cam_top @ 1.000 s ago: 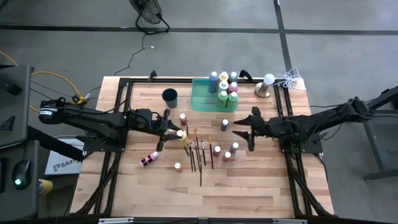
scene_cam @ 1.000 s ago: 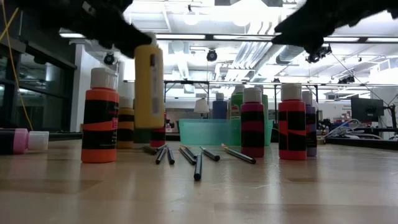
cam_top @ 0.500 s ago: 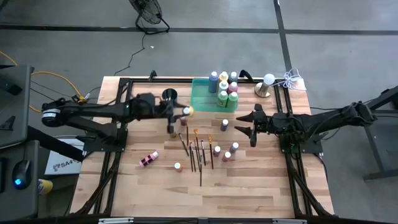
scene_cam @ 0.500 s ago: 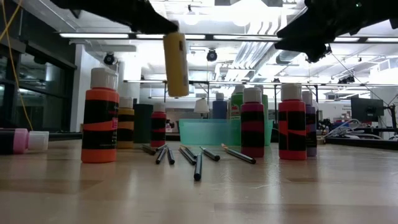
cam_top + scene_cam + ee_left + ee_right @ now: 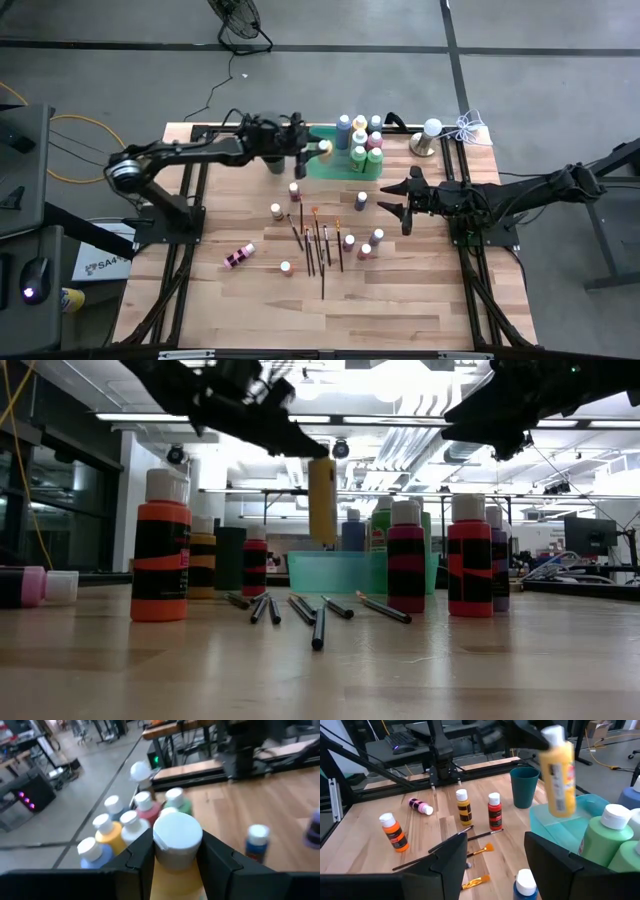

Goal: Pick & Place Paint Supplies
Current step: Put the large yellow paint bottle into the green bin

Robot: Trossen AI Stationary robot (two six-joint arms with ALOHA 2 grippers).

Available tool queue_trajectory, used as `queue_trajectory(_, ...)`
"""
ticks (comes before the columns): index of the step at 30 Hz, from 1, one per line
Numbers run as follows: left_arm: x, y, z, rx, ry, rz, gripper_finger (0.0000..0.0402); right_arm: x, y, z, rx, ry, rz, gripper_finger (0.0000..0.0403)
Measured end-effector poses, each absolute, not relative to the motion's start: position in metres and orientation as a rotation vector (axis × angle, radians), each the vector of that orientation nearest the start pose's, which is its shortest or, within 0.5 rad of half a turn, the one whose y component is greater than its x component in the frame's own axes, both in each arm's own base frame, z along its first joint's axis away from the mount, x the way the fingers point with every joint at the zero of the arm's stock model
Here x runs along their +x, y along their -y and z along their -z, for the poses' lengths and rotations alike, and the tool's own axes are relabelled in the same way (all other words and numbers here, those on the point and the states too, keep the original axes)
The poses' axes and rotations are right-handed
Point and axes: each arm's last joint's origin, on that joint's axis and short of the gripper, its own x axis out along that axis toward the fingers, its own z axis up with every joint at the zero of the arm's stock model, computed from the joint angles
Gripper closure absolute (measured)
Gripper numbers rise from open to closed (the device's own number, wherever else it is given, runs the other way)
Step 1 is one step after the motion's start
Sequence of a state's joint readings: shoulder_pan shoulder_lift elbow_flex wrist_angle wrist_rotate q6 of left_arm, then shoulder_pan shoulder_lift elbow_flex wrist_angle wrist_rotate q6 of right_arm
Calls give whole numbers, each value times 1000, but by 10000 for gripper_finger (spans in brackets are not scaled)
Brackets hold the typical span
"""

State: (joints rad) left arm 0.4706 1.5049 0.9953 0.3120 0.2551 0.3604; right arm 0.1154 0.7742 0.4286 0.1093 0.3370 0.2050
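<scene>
Gripping a yellow paint bottle [image 5: 323, 149], the left gripper [image 5: 303, 150] hangs over the green tray [image 5: 318, 166]

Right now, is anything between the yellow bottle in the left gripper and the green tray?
Nothing visible. The left gripper holds the yellow bottle in the air at the tray's near-left corner. The bottles already in the tray fill its right side, so only its left part shows bare.
</scene>
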Motion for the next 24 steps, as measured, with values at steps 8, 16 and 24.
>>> queue_trajectory(8, 333, -182, -256, 188, -239, -233, 286, 174, -11, -239, 150, -208, 243, 211)
queue_trajectory(16, 349, -204, -239, 125, -243, -271, 286, 174, -11, -239, 150, -208, 243, 211)
queue_trajectory(24, 366, -216, -229, 94, -249, -274, 286, 174, -11, -239, 150, -208, 243, 211)
